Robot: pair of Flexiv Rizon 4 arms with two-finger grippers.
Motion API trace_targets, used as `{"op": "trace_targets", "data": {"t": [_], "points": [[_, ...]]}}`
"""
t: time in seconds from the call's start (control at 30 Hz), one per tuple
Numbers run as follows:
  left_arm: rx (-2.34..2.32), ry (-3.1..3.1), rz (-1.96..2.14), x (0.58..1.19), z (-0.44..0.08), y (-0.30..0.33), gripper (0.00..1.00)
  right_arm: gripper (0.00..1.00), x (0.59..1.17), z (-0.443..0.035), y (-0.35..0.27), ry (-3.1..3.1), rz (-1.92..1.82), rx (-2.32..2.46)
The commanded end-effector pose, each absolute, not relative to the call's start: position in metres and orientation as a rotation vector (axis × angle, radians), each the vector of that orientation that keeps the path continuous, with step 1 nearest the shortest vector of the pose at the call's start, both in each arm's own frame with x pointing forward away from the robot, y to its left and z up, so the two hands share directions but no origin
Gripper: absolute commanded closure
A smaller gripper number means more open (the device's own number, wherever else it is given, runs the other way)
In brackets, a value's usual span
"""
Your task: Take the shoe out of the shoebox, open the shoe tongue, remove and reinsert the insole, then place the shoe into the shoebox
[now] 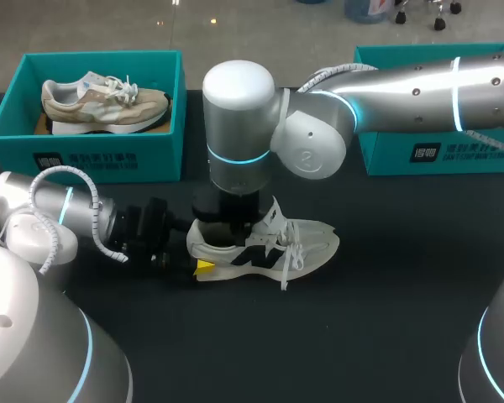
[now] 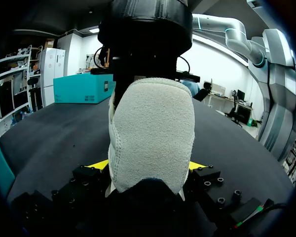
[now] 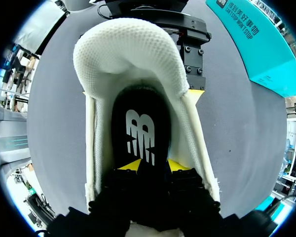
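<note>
Shoe [image 1: 265,248] upright on desk [image 1: 361,336], heel clamped from both sides by left end effector [image 2: 148,168]. Right end effector [image 3: 154,165] down inside opening over insole [image 3: 140,133]; grip: cannot tell. Far left: shoebox [image 1: 88,138] holding tan sneaker [image 1: 101,105].

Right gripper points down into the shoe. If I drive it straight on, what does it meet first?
The black insole inside the shoe. The right gripper sits in the shoe's opening, right over the insole. Depth is unclear from here, so it may be touching it now.
</note>
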State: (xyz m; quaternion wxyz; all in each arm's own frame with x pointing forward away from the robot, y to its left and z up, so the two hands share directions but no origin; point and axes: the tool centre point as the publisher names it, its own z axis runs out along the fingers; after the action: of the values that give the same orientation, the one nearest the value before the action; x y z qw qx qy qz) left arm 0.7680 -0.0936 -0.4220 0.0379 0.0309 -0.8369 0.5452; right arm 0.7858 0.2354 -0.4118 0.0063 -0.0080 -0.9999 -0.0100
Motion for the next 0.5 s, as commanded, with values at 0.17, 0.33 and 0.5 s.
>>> {"op": "trace_targets", "data": {"t": [0.17,0.33,0.5], "points": [[0.094,-2.569,1.670,0.769,-0.426,-0.094,1.00,1.00,0.783,-0.445,0.239,-3.076,0.001,-0.041],[0.094,-2.569,1.670,0.769,-0.426,-0.094,1.00,1.00,0.781,-0.450,0.237,-3.062,0.005,-0.066],[0.094,-2.569,1.670,0.769,-0.426,-0.094,1.00,1.00,0.780,-0.436,0.226,-3.081,0.010,-0.114]]}}
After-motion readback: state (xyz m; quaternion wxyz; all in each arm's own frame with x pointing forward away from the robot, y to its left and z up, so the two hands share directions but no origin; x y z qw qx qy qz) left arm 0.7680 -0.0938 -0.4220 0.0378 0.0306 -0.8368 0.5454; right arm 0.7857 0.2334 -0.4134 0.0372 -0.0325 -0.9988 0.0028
